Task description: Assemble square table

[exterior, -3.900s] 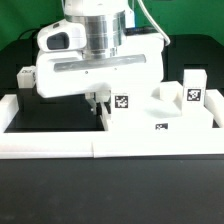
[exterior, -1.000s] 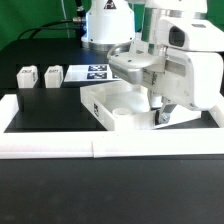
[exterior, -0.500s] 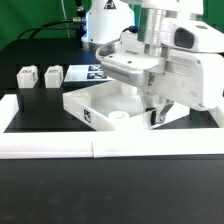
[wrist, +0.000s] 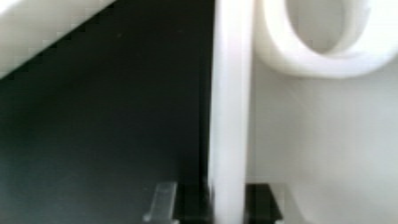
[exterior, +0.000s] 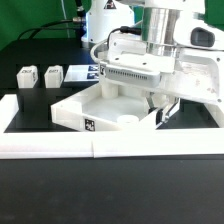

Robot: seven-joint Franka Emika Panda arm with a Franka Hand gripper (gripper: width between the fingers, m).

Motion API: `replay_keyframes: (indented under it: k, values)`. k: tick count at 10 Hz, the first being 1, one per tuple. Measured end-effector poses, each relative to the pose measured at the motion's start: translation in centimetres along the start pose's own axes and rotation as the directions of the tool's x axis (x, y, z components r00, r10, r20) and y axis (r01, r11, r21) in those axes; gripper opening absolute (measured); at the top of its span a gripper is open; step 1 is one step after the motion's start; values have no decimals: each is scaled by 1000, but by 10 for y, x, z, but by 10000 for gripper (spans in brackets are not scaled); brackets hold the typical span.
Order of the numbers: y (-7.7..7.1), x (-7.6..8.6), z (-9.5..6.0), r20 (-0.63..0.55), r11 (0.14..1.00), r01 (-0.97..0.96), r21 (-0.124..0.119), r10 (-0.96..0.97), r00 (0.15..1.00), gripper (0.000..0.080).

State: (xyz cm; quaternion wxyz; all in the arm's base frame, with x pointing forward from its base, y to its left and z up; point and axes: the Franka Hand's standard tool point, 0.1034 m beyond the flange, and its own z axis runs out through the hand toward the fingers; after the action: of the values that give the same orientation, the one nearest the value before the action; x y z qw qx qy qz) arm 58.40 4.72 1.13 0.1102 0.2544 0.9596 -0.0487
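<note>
Hand (wrist: 217, 205) seemingly pinches plate (wrist: 324, 140) rim, wrist view only.

Counting from where I stand: 1 arm (exterior: 160, 40) w/ 1 gripper (wrist: 215, 200), and 2 dark fingers (wrist: 169, 203) showing in the wrist view. 1 square plate (exterior: 80, 105) w/ 1 tag (exterior: 90, 125) on its near edge. Round sockets (exterior: 128, 118): 2 showing in the exterior view, 1 in the wrist view, can't tell if it's one of those. Small legs (exterior: 27, 77): 3 in sight, w/ 2 tags showing on each of the two at the left. Marker board (exterior: 88, 72): 1, partly hidden, approx 2 of its tags visible. Border rails (exterior: 50, 148): 4 stretches I can count, i.e. 2 along the front w/ a seam between, and 1 each on the exterior view's left and right
</note>
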Motion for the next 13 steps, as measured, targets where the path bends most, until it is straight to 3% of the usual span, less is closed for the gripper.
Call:
replay_keyframes:
  k: [3,5,9,11,13]
  values:
    - [16,16,-4,-1,963,270,-4,-270,963,66]
    - [2,12,-3,-11,914,406,-16,-406,914,66]
    - [-1,12,-2,2,824,566,-6,-566,824,63]
    - [16,20,-5,-11,845,534,-5,-534,845,64]
    - [33,27,-10,-36,860,511,17,-510,860,64]
